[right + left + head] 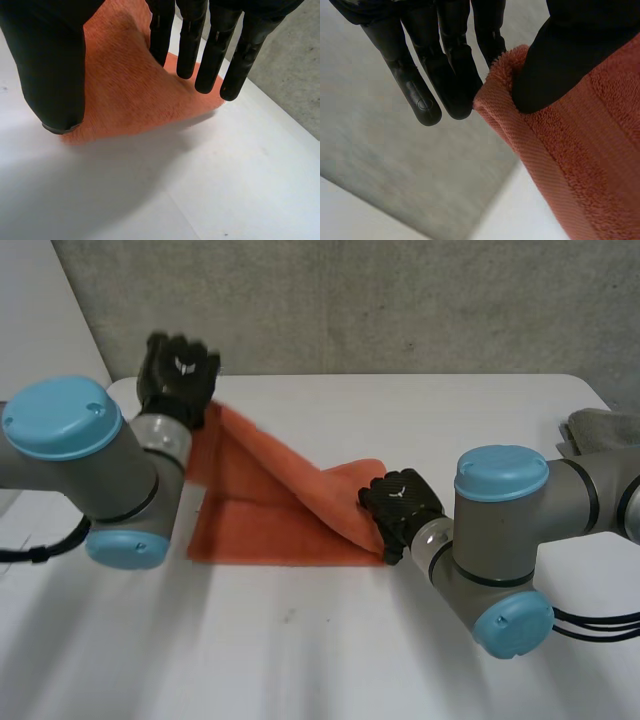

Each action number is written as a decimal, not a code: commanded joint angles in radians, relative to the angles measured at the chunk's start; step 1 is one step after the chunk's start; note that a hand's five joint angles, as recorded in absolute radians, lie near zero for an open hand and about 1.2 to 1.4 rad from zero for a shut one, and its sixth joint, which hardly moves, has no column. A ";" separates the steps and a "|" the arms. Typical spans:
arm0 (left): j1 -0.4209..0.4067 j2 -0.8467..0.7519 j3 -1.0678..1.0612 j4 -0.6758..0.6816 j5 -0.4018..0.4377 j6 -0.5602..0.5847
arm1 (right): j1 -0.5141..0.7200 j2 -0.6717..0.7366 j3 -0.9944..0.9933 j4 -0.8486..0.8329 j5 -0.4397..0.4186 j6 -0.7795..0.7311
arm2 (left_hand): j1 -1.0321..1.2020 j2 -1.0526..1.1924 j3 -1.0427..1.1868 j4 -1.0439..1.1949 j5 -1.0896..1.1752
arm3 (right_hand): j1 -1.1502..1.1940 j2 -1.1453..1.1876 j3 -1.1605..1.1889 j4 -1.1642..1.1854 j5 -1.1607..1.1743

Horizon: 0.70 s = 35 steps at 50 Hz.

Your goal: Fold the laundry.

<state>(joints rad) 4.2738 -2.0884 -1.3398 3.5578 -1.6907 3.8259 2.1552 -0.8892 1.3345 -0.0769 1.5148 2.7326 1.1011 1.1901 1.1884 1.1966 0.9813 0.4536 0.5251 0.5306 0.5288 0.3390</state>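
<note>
An orange towel (270,515) lies on the white table (300,640), with one part pulled up in a slanting sheet toward the back left. My left hand (178,375) is raised above the table's back left. There its thumb (560,55) pinches the towel's corner (505,70) against the straight fingers (445,65). My right hand (400,505) sits low at the towel's right end. Its fingers (215,45) are straight and spread from the thumb (50,65), and a hump of towel (130,85) lies under the palm between them.
A grey cloth (603,430) lies at the table's right edge. A grey wall (350,300) stands behind the table's back edge. Bare white tabletop stretches in front of the towel and to its right.
</note>
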 commanded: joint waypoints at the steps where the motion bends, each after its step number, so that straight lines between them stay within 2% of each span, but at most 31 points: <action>1: -0.040 0.064 -0.146 0.158 -0.010 -0.014 | 0.002 -0.004 -0.006 -0.015 0.012 0.010 | 0.295 0.206 0.208 0.200 0.240 | 0.163 0.091 0.086 0.088 0.103; 5: -0.028 0.028 -0.240 0.154 -0.014 -0.016 | 0.005 -0.004 -0.011 -0.017 0.008 0.007 | 0.295 0.206 0.208 0.200 0.240 | 0.160 0.088 0.083 0.085 0.100; 11: 0.046 -0.057 -0.323 0.148 -0.030 -0.003 | 0.009 -0.002 -0.003 -0.017 0.002 0.010 | 0.295 0.206 0.208 0.200 0.240 | 0.160 0.088 0.083 0.085 0.100; 18: 0.026 -0.084 -0.346 0.122 -0.069 0.009 | 0.012 0.025 -0.011 -0.017 0.004 0.007 | 0.295 0.206 0.208 0.200 0.240 | 0.163 0.091 0.086 0.088 0.103; 20: 0.001 -0.076 -0.346 0.104 -0.070 0.011 | 0.012 0.041 -0.018 -0.015 0.012 0.006 | 0.009 -0.080 -0.078 -0.086 -0.046 | 0.163 0.091 0.086 0.088 0.103; 21: -0.008 -0.055 -0.348 0.087 -0.073 0.011 | 0.012 0.044 -0.018 -0.017 0.010 0.006 | -0.242 -0.331 -0.329 -0.338 -0.297 | 0.163 0.091 0.086 0.088 0.103; 24: -0.011 -0.001 -0.354 0.056 -0.089 0.011 | 0.011 0.050 -0.020 -0.017 0.008 0.007 | -0.572 -0.661 -0.659 -0.668 -0.627 | 0.174 0.103 0.097 0.099 0.115; 27: -0.009 0.040 -0.360 0.041 -0.109 0.001 | 0.011 0.061 -0.021 -0.020 0.004 0.016 | -0.685 -0.774 -0.772 -0.780 -0.739 | 0.239 0.167 0.162 0.164 0.179; 32: -0.006 0.106 -0.364 0.041 -0.121 -0.006 | 0.011 0.087 -0.035 -0.024 0.004 0.047 | -0.700 -0.789 -0.787 -0.795 -0.754 | 0.315 0.244 0.238 0.240 0.255; 35: -0.003 0.133 -0.364 0.041 -0.121 -0.008 | 0.009 0.087 -0.037 -0.026 0.001 0.122 | -0.700 -0.789 -0.787 -0.795 -0.754 | 0.637 0.565 0.560 0.562 0.577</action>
<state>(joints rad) 4.2638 -2.0262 -1.7009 3.5995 -1.8028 3.8262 2.1663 -0.8158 1.3056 -0.0985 1.5197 2.7598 0.4098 0.3894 0.3929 0.3839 0.2019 0.5527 0.6629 0.6619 0.6595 0.4559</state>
